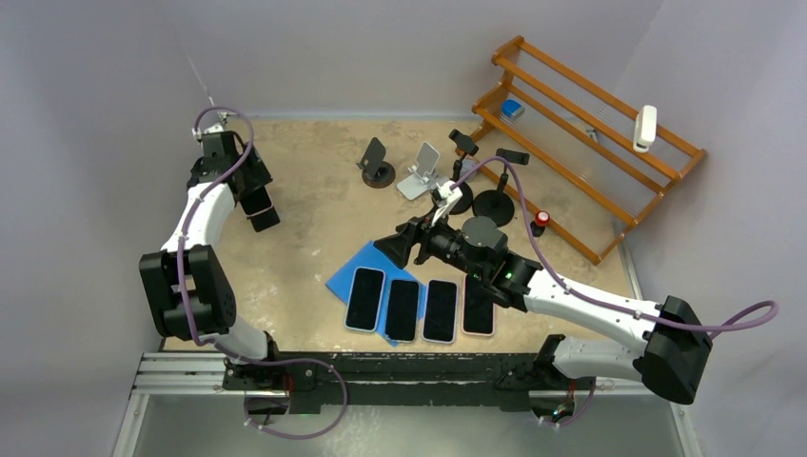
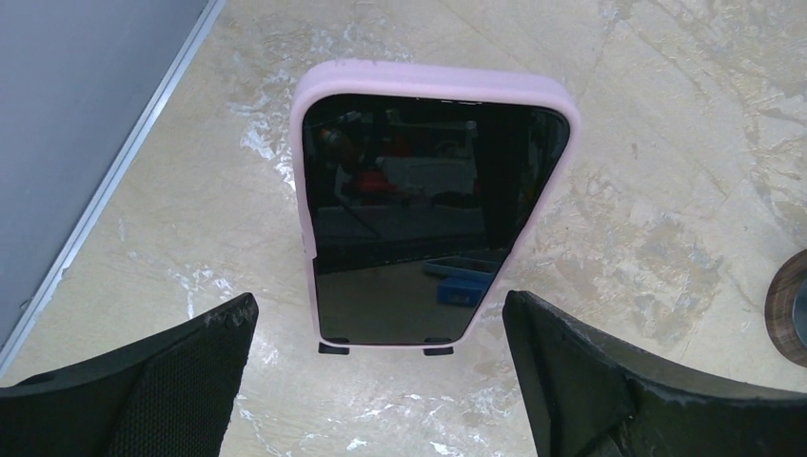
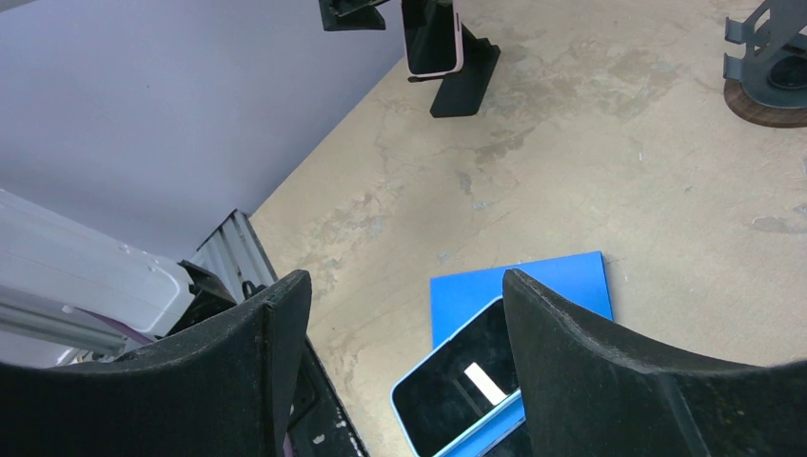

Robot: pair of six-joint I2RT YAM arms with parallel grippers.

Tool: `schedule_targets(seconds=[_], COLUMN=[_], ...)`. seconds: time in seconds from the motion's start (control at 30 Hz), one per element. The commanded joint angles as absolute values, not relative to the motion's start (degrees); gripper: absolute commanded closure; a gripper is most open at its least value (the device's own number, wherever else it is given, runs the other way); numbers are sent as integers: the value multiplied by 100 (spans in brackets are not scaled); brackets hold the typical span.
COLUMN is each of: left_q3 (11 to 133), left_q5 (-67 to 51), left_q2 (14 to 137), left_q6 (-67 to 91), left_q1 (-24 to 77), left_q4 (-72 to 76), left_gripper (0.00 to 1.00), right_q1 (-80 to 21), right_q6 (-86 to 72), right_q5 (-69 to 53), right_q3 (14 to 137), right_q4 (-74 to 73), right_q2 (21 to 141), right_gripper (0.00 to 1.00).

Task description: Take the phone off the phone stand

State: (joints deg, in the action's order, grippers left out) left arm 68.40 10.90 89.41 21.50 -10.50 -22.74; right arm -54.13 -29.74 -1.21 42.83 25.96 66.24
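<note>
You are working over a tan, mottled tabletop (image 1: pixel 305 181) boxed in by pale grey walls, with a slatted wooden rack (image 1: pixel 590 124) at the far right corner. The phone in the pink case (image 2: pixel 433 209), dark screen facing your left wrist camera, stands upright and leaning back on a black phone stand (image 3: pixel 466 81) near the far left edge of the table. Two small black tabs of the stand show under the phone's bottom edge.

Your left gripper (image 2: pixel 379 305) sits in front of that phone with its jaws spread as wide as they go. One black finger (image 2: pixel 200 362) lies off each lower corner of the phone. Neither one touches it, and the gripper holds nothing.

Your right gripper (image 3: pixel 404 281) hangs over the middle of the table, jaws well apart and empty, above a blue rectangular mat (image 1: pixel 366 259). Four phones (image 1: pixel 441 310) lie flat in a row on and beside that mat, screens up, and the leftmost one has a light blue case (image 3: pixel 457 386).
</note>
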Motion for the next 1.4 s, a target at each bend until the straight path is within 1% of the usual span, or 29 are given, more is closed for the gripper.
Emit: schedule_targets(seconds=[0.0, 0.23, 0.67, 0.83, 0.93, 1.37], left_q3=[6914, 6960, 6963, 6928, 6902, 6747], left_q5=[1232, 1539, 1661, 1672, 1650, 1608], left_q2=[8878, 9044, 9295, 9392, 9421, 9157], left_q6=[1974, 1794, 1851, 1907, 1916, 1905], left_q1=[-1030, -828, -800, -799, -800, -800], left_q4=[-1903, -1854, -1864, -1884, -1872, -1750], left_gripper=[0, 1, 4, 7, 9, 29], right_q1=[-5449, -5449, -5449, -5449, -5449, -5449], right_q6=[-2892, -2883, -2859, -2854, -2848, -2834], right_q5=[-89, -76, -27, -18, -18, -17], right_q3=[4286, 4322, 4315, 4324, 4332, 4351], right_q4=[2756, 2703, 2701, 2687, 2672, 2646], right_q2=[6436, 6433, 6486, 6486, 6495, 6496], right_gripper=[24, 24, 24, 24, 25, 25])
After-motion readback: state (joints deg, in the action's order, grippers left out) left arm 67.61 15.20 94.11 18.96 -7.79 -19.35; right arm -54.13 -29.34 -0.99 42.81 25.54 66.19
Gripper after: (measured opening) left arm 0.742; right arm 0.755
